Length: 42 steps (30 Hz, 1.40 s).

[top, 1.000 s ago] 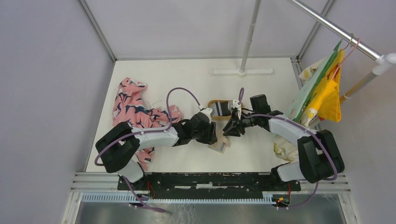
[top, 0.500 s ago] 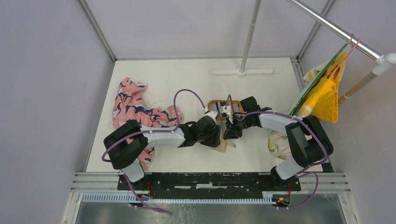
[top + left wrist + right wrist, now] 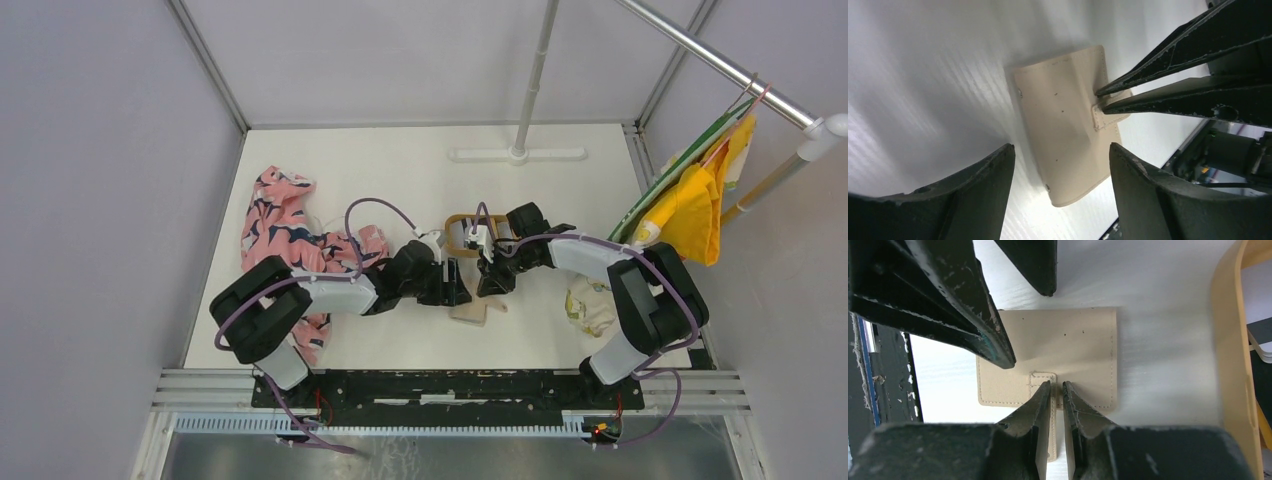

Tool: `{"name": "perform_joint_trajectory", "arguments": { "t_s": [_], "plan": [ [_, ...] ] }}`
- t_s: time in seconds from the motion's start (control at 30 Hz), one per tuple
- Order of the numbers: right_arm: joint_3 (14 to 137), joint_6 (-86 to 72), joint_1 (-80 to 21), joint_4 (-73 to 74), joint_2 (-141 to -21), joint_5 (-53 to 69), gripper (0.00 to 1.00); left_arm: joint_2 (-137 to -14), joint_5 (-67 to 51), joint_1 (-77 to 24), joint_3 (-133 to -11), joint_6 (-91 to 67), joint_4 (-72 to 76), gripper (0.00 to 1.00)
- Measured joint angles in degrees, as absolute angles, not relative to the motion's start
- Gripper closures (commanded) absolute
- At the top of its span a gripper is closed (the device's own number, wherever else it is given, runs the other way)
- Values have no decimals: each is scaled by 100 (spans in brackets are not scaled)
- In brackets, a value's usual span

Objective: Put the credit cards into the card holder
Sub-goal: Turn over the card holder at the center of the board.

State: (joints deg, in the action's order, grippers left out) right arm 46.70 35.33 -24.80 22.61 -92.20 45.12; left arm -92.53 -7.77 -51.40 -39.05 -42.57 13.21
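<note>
Right gripper (image 3: 1056, 385) pinches card holder (image 3: 1068, 345) tab; credit cards (image 3: 1259, 332) in tray (image 3: 1228, 340).

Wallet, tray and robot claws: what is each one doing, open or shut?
Tan folding card holder: folded shut, lying flat.
Right gripper: shut on the holder's small tab.
Left gripper: open, holding nothing.
Oval wooden-rimmed tray: holding cards.
Dark and pale credit cards: lying in the tray.

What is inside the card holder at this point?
Nothing can be seen: the card holder lies closed on the table, tan outside up, so its pockets are covered. The right claw pinches its tab.
</note>
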Motion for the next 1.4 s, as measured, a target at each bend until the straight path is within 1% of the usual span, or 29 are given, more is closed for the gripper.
{"name": "perform_joint_trajectory", "arguments": {
  "t_s": [0.2,0.37,0.5,0.57,0.67,0.77,0.97,1.07,1.23,1.3,1.33,1.4],
  "plan": [
    [4685,3616,-2482,2307,-9225,4508,79,-9489,-1308,-5096,-3656,-4921,2176,24],
    [4744,3642,-2473,2418,-9264,4504,79,-9657,-1557,-5057,-3166,-5642,3264,32],
    [4779,3653,-2453,2486,-9284,4491,79,-9918,-1675,-5052,-2856,-6180,4132,35],
    [4779,3656,-2443,2493,-9286,4491,79,-10038,-1686,-5052,-2738,-6434,4528,38],
    [4794,3664,-2443,2508,-9301,4495,79,-10158,-1653,-5052,-2615,-6746,4882,42],
    [4823,3680,-2436,2545,-9327,4515,79,-10245,-1553,-5054,-2541,-7024,5087,45],
    [4831,3750,-2432,2578,-9334,4554,79,-10418,-1402,-5065,-2499,-7437,5297,57],
    [4831,3785,-2423,2585,-9334,4580,79,-10503,-1361,-5065,-2499,-7566,5358,66],
    [4834,3852,-2421,2598,-9334,4611,78,-10593,-1358,-5072,-2499,-7682,5430,89],
    [4845,3918,-2414,2624,-9334,4672,76,-10597,-1350,-5076,-2499,-7682,5452,96],
    [4864,3990,-2408,2674,-9334,4707,74,-10586,-1337,-5076,-2499,-7677,5468,98],
    [4890,4198,-2377,2810,-9332,4812,70,-10508,-1288,-5078,-2499,-7629,5408,98]
  ]
}}
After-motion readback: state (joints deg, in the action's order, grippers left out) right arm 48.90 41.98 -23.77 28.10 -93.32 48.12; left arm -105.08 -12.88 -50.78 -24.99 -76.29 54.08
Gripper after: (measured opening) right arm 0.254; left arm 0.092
